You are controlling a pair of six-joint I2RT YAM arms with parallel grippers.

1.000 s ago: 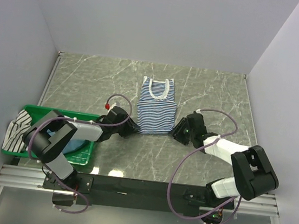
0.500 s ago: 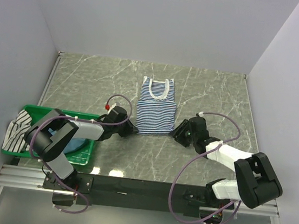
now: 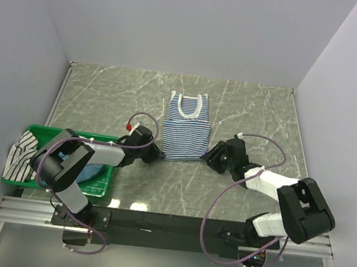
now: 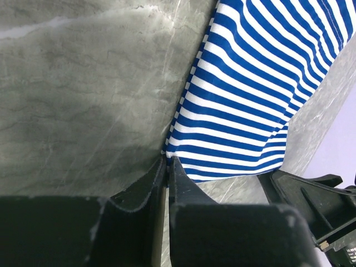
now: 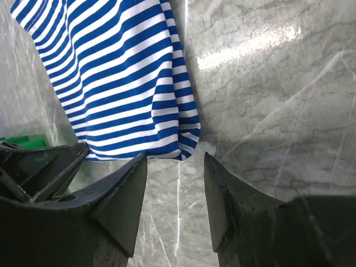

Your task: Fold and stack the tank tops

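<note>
Hem-grabbing step, apparently. Clamped left claw [image 4: 167, 161] nearly shut on corner of navy-striped tank top [image 3: 186, 134], spread flat on counter [image 3: 253, 110] ahead. Held right claw [image 5: 175, 158] half open, empty, just short of opposite corner. Needed closing there next.

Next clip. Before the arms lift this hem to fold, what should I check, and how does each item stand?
1. Striped tank top lies flat on the table: ok.
2. Left claw closed at the near-left hem corner: ok.
3. Cloth truly pinched there: cannot tell.
4. Right claw closed on the near-right corner: not ok; it is open, with the corner just ahead of it.
5. Teal top and black-striped top out of the way at the green basket: ok.
</note>
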